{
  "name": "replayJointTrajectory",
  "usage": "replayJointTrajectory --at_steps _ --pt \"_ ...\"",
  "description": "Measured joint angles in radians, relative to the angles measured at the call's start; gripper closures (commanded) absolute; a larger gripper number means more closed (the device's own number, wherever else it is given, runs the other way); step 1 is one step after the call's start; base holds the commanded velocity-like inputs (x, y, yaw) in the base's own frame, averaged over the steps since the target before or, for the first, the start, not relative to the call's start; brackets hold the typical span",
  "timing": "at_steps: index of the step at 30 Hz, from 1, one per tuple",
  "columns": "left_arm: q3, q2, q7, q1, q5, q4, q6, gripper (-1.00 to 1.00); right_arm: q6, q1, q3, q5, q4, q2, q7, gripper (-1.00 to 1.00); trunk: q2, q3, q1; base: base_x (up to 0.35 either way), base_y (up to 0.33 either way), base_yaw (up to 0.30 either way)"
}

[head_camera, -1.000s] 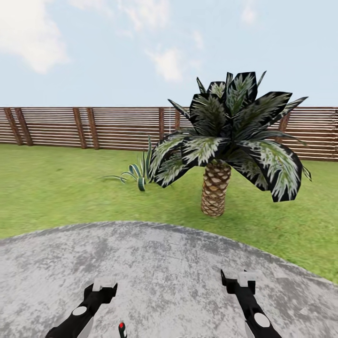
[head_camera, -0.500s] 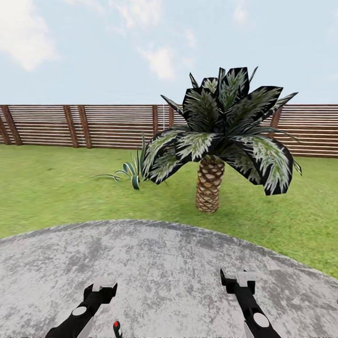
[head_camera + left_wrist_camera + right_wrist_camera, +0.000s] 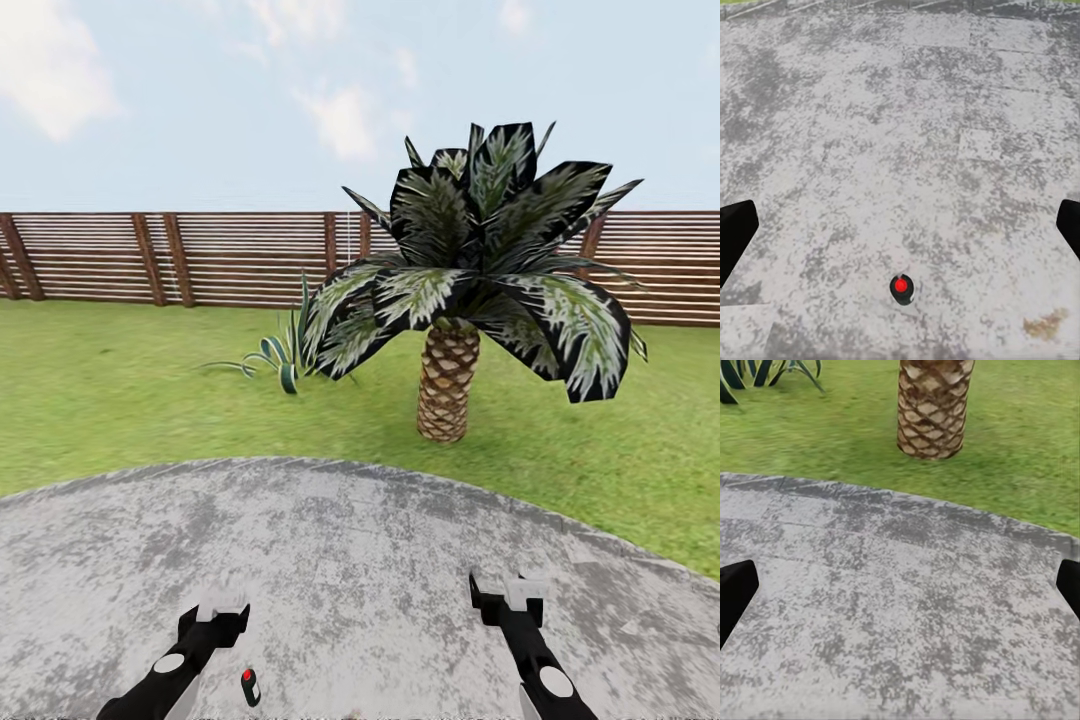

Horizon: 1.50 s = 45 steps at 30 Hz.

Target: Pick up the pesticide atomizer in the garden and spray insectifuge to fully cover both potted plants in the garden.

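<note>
The pesticide atomizer, red tip up, stands on the grey patio just beside the left gripper and well apart from the right gripper. Both grippers hang over the paving with fingers spread wide, holding nothing. Beyond them rise a palm, an agave and the slatted fence.

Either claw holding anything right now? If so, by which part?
Nothing held. Left claw and right claw are open; the slim dark red-tipped bottle stands free on the grey paving.
</note>
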Motion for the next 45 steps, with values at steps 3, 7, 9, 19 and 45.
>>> replayJointTrajectory --at_steps 3,7,9,19,45 --pt "0.0 0.0 0.0 0.0 0.0 0.0 0.0 -1.0 0.0 0.0 0.0 0.0 0.0 0.0 0.0 -1.0 -0.021 -0.014 0.012 0.0 0.0 0.0" --pt "0.0 0.0 0.0 0.0 0.0 0.0 0.0 -1.0 0.0 0.0 0.0 0.0 0.001 0.0 0.0 -1.0 -0.049 -0.033 0.027 0.0 0.0 0.0" --pt "0.0 0.0 0.0 0.0 0.0 0.0 0.0 -1.0 0.0 0.0 0.0 0.0 0.001 0.0 0.0 -1.0 -0.063 -0.043 0.035 0.0 0.0 0.0" --pt "-0.001 0.0 0.0 -0.001 0.0 -0.001 0.0 -1.0 0.0 0.0 0.001 0.0 0.001 0.001 0.0 -1.0 -0.133 -0.078 0.073 0.0 0.0 0.0" --pt "-0.001 0.0 0.0 -0.002 0.0 -0.001 0.0 -1.0 0.0 0.0 0.002 0.001 0.001 0.002 0.002 -1.0 -0.315 -0.16 0.173 0.0 0.0 0.0"
